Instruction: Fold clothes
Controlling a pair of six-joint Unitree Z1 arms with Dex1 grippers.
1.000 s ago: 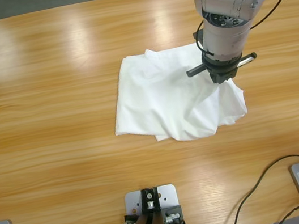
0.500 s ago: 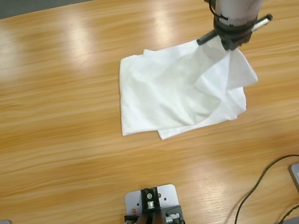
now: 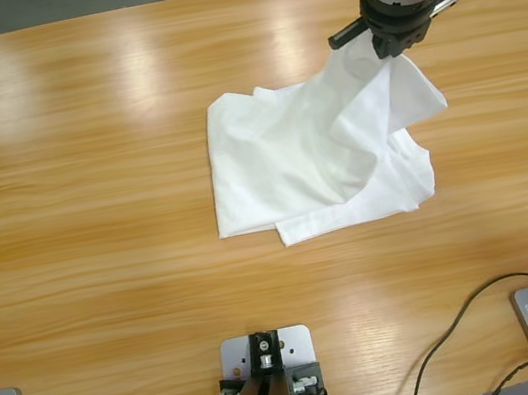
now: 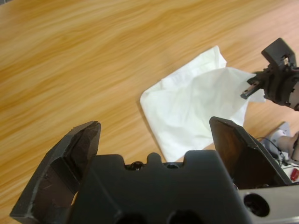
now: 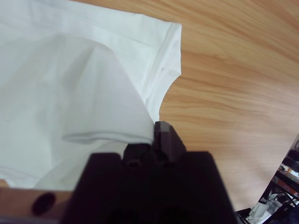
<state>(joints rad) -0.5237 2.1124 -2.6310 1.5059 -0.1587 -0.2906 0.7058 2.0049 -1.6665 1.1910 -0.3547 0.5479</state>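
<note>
Right gripper [image 3: 390, 42] lifting one edge of the white T-shirt [image 3: 309, 165] above the table [image 3: 72, 138].

Jaws pinched shut on a fold of cloth; fabric drapes from them down to the rest of the shirt, lying rumpled and part-folded near the table's middle, toward its far right corner. Left gripper [image 4: 154, 140] off the cloth, over bare wood, jaws spread wide, nothing between them; shirt well beyond it.

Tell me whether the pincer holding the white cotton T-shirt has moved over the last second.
Yes. The right pincer has moved toward the wooden table's far edge, lifting the white cotton T-shirt's corner.
</note>
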